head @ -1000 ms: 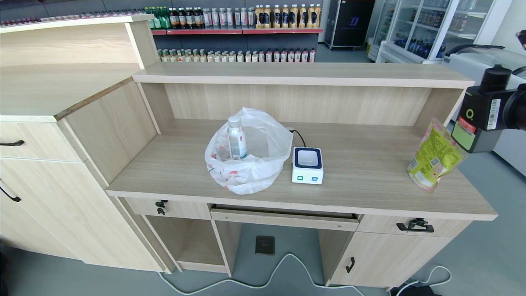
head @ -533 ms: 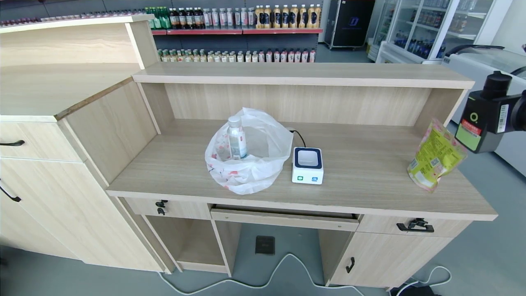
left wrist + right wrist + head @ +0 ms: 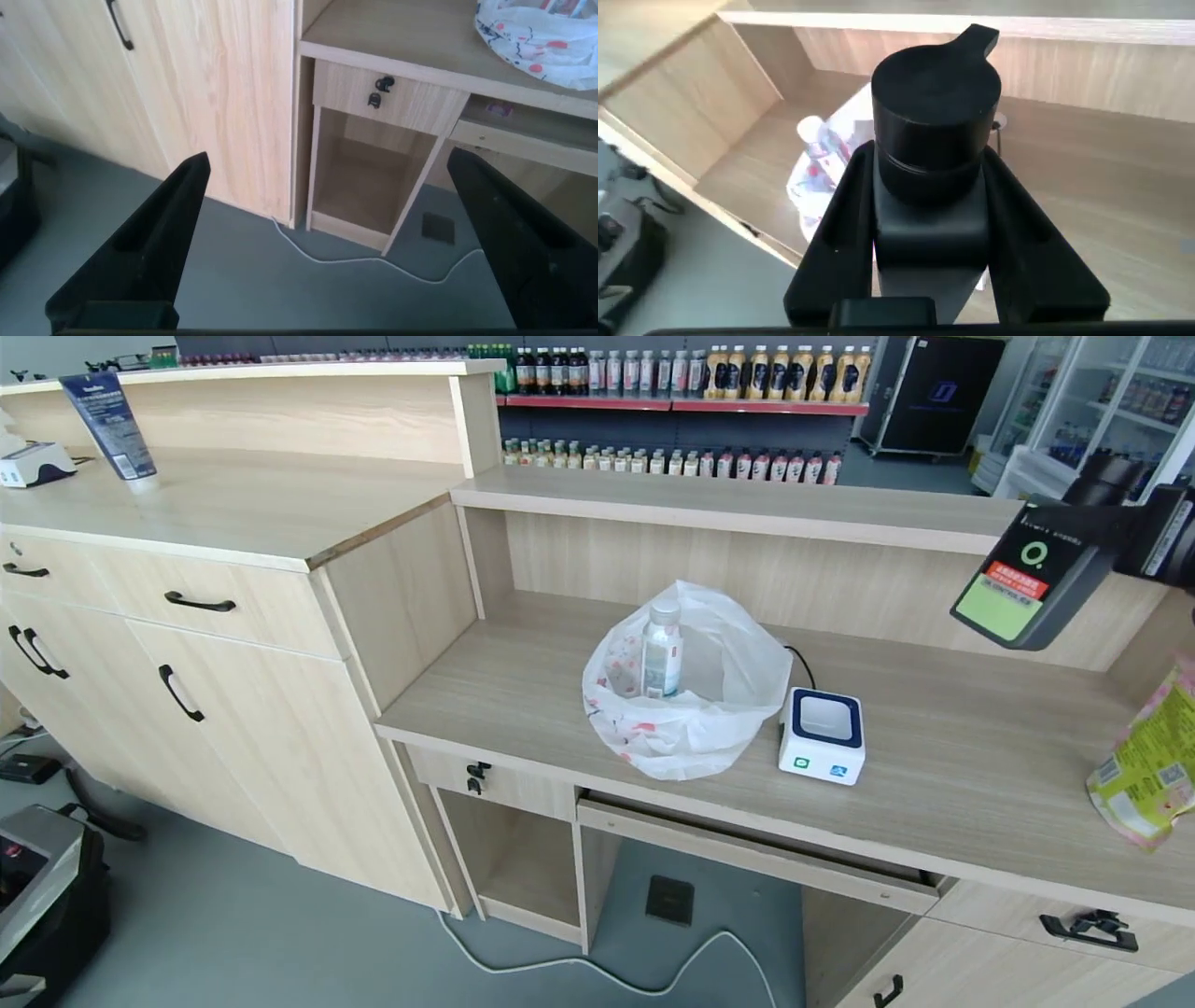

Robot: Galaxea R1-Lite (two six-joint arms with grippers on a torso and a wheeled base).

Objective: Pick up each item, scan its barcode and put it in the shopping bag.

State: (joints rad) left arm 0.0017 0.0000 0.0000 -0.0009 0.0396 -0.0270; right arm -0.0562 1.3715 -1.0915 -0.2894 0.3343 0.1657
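- Right gripper (image 3: 934, 238) grasps a black handheld scanner (image 3: 1027, 583), raised at the far right above the counter (image 3: 943, 756).
- Left gripper (image 3: 327, 163) is released, its jaws spread wide, low over the floor.

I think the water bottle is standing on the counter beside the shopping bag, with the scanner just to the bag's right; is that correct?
Not quite: the head view shows the water bottle standing inside the shopping bag, not beside it. The scanner is indeed on the counter just to the bag's right.
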